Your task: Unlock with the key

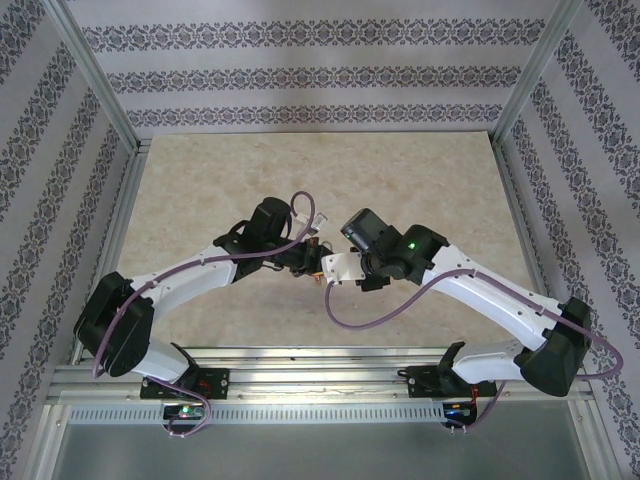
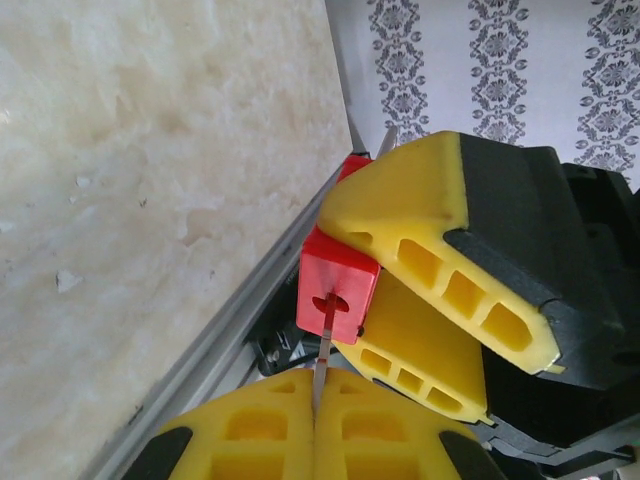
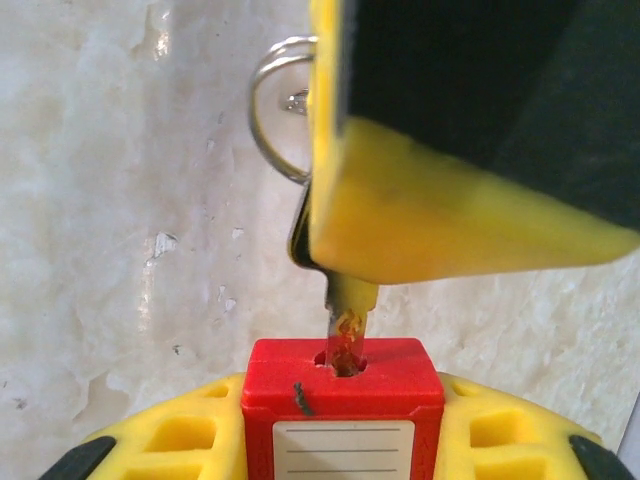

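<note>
While both arms meet over the middle of the table, the left one reaching in from 8 o'clock and the right one from 4 o'clock, we see the task's pieces joined between them. The left gripper has its yellow pads pressed together on the key, whose thin blade runs from the seam between them toward 12 o'clock and into the red padlock. The right gripper is clamped on that padlock: in the left wrist view its two yellow fingers come in from 2 o'clock and pinch the red body from either side.

From the right wrist camera we look along the lock's top face. The red body sits at 6 o'clock between the right gripper's own pads, with a white ruled label on the face toward us. The keyhole lies on the top face, and the key blade comes down into it from 12 o'clock. We cannot tell how deep the blade sits. The key's head is mostly covered by the left gripper's yellow and black finger. A wire key ring sticks out at 11 o'clock of the lock, above the pale marbled table surface. The lock is held clear of the table.
</note>
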### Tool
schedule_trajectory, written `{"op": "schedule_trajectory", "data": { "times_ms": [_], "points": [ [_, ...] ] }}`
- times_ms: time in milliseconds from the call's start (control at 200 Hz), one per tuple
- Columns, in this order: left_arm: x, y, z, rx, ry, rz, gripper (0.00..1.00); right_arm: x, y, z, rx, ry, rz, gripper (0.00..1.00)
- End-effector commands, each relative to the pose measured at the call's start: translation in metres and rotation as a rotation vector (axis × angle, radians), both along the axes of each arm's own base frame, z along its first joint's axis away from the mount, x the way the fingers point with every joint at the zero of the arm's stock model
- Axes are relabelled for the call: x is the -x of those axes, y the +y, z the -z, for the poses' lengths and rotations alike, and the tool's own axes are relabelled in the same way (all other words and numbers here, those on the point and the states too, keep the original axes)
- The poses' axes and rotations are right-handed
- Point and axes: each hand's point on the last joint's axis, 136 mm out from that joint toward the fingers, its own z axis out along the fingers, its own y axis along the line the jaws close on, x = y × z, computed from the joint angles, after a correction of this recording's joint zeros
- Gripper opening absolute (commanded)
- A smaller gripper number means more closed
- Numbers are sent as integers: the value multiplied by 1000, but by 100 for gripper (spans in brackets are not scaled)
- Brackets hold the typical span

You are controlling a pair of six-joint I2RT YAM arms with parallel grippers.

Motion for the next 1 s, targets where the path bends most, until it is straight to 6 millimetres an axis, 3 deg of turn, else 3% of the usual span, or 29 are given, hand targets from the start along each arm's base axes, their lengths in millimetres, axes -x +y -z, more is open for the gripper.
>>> {"op": "schedule_trajectory", "data": {
  "times_ms": [0, 115, 250, 440, 649, 994],
  "points": [
    [-15, -25, -55, 140, -190, 34, 0, 32, 121, -80, -498, -84, -373, 0],
    [-17, -30, -70, 207, -201, 8, 0, 19, 124, -86, -521, -92, -303, 0],
    [-6, -31, -79, 261, -270, -38, 0, -1, 125, -111, -636, -63, -187, 0],
    [9, -22, -65, 220, -385, -108, 0, -10, 123, -139, -763, 44, -127, 0],
    [14, -15, -56, 211, -466, -113, 0, 6, 118, -142, -801, 172, -155, 0],
    [17, 1, -68, 217, -587, -47, 0, 31, 105, -139, -791, 244, -221, 0]
  ]
}}
